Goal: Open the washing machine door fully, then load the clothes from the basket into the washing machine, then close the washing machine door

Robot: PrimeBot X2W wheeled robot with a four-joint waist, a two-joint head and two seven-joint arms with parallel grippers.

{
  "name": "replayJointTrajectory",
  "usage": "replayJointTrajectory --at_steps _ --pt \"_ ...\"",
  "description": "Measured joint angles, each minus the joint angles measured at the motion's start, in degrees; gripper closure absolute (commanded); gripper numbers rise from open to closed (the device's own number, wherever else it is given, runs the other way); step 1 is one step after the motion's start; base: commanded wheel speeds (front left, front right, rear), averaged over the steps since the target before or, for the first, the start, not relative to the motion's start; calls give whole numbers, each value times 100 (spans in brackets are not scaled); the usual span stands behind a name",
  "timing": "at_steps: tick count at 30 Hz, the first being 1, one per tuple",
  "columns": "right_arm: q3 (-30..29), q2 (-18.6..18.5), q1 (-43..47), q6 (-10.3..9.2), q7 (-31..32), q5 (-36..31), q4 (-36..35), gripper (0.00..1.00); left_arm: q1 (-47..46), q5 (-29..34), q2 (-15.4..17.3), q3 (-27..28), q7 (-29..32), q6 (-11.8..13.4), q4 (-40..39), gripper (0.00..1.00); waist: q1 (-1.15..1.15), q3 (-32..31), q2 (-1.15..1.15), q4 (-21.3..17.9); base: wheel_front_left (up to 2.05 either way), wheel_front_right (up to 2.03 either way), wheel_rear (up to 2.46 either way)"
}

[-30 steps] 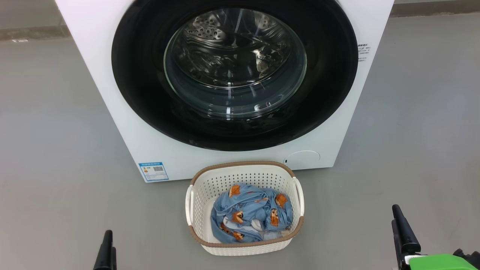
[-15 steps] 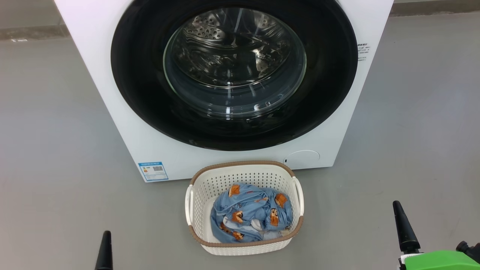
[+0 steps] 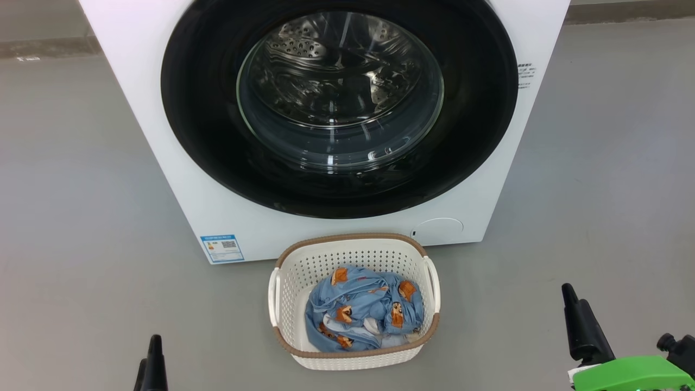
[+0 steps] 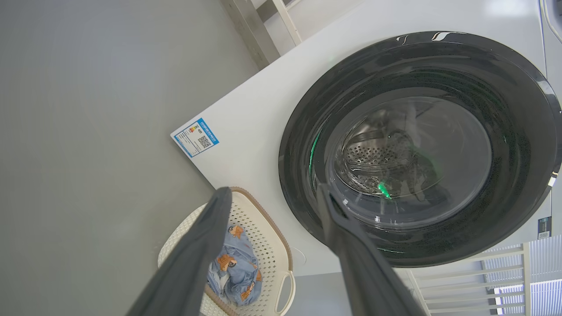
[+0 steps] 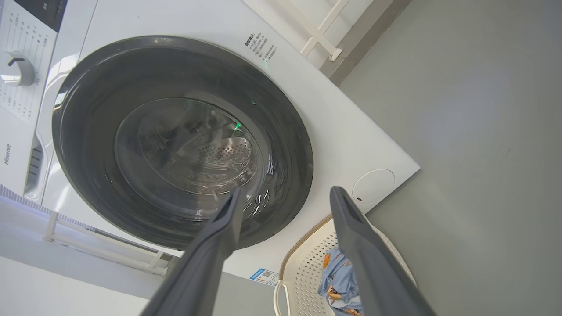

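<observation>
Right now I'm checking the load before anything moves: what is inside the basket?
Inside the basket lies a crumpled heap of the clothes, light blue with orange-brown bears, some white cloth showing. What lies beneath the heap is covered.

**Q:** What type of location was this?

**A:** A laundry area. A white front-loading washing machine stood directly on a bare grey floor.

**Q:** What supporting evidence was present?

**A:** A perforated basket holding the clothes sat on the floor just in front of the machine. The machine carried a blue label sticker, a program dial and a printed control panel. White rail frames stood behind it. Whether the room was domestic or a test room could not be determined.
</observation>
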Motion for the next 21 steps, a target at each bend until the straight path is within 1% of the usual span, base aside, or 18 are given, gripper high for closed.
replayJointTrajectory --at_steps 5,15,21 --pt "96 -30 0 0 -83 -492 -78 0 -1 424 5 2 -71 0 29 0 0 1 0 2 0 0 0" --pt "338 -204 -1 0 -236 -1352 -189 0 -1 1176 29 -2 -243 -1 59 0 0 5 0 5 0 0 0" --pt "487 -326 -4 0 -336 -1939 -213 0 -2 1812 33 0 -326 -2 59 0 0 10 0 7 0 0 0"
